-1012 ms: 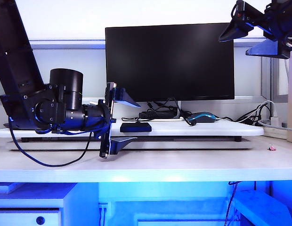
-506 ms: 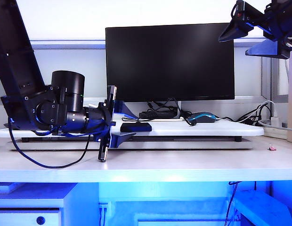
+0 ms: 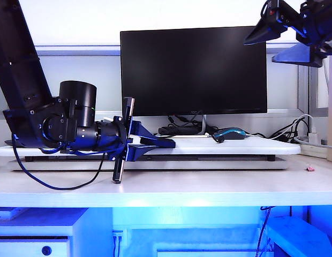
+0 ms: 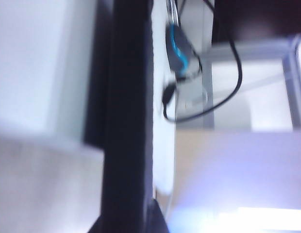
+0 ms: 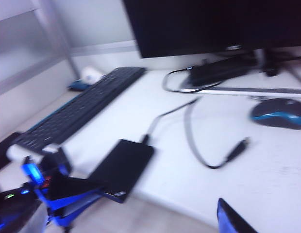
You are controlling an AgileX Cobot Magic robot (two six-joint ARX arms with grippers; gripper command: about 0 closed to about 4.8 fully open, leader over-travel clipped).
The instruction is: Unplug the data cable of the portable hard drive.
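Observation:
The portable hard drive [image 5: 124, 167] is a flat black box lying near the front edge of the white board. My left gripper [image 3: 160, 143] comes in level from the left, its blue fingers [image 5: 75, 194] shut on the drive's [image 3: 169, 143] near end. In the left wrist view the drive [image 4: 126, 121] is a dark band running away from the jaws. The data cable [image 5: 170, 114] is plugged into the drive's far end, loops over the board and ends in a free plug [image 5: 239, 144]. My right gripper [image 3: 278, 40] hangs open high at the right, far above the board.
A black monitor [image 3: 193, 69] stands behind the white board [image 3: 235, 147]. A keyboard [image 5: 82, 109] lies beside the drive, and a black-and-blue mouse [image 3: 230, 133] sits toward the right. A black hub with cords [image 5: 223, 70] lies at the monitor's foot. White cords [image 3: 308, 138] lie at the far right.
My left gripper's jaws stood wide apart around the drive and have come together onto it. The right gripper has turned slightly up at the right.

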